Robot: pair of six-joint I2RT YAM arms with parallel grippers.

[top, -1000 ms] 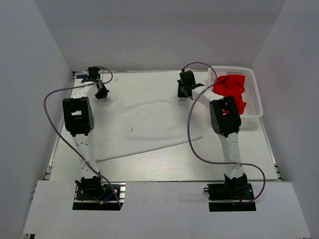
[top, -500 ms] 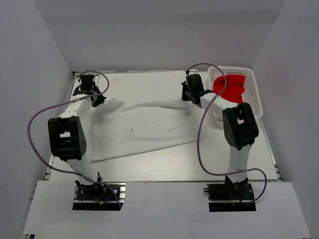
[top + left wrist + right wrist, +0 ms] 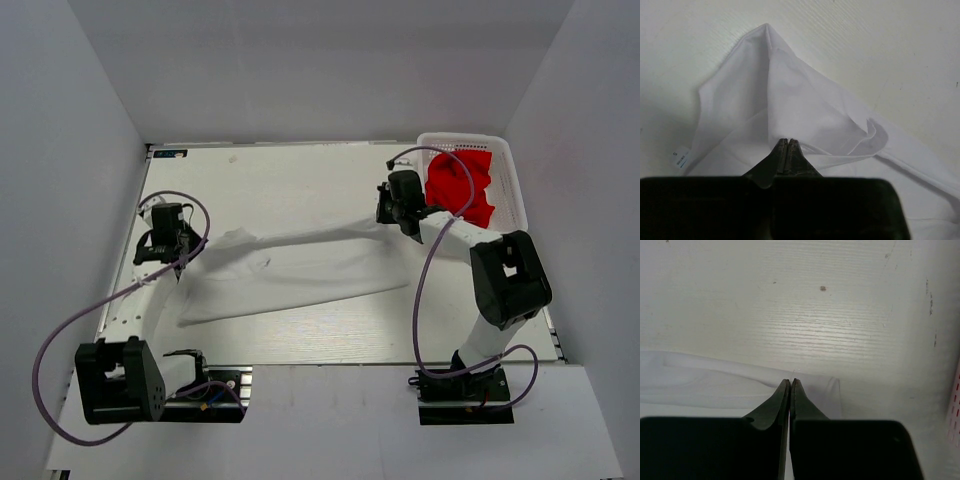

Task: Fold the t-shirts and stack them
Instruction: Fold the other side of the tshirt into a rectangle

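Note:
The large white t-shirt [image 3: 300, 270] lies as a long band across the middle of the table, its far edge drawn up between my two grippers. On the left end of that edge my left gripper [image 3: 178, 250] is shut, and in the left wrist view its jaws [image 3: 788, 141] pinch the white t-shirt [image 3: 790, 95], which peaks beyond them. My right gripper [image 3: 388, 214] is shut on the right end; its closed tips [image 3: 791, 381] sit on the white t-shirt's [image 3: 700, 377] hem. Crumpled in the white basket [image 3: 512, 165] at the back right is the red t-shirt [image 3: 458, 185].
The basket stands just right of my right gripper, and its wall [image 3: 955, 410] shows at the right edge of the right wrist view. Bare tabletop [image 3: 290, 180] lies beyond the shirt. Purple cables loop off both arms.
Both grippers have come back from the far side of the table toward the near edge, dragging the white t-shirt's far edge with them. The shirt now lies as a narrower band.

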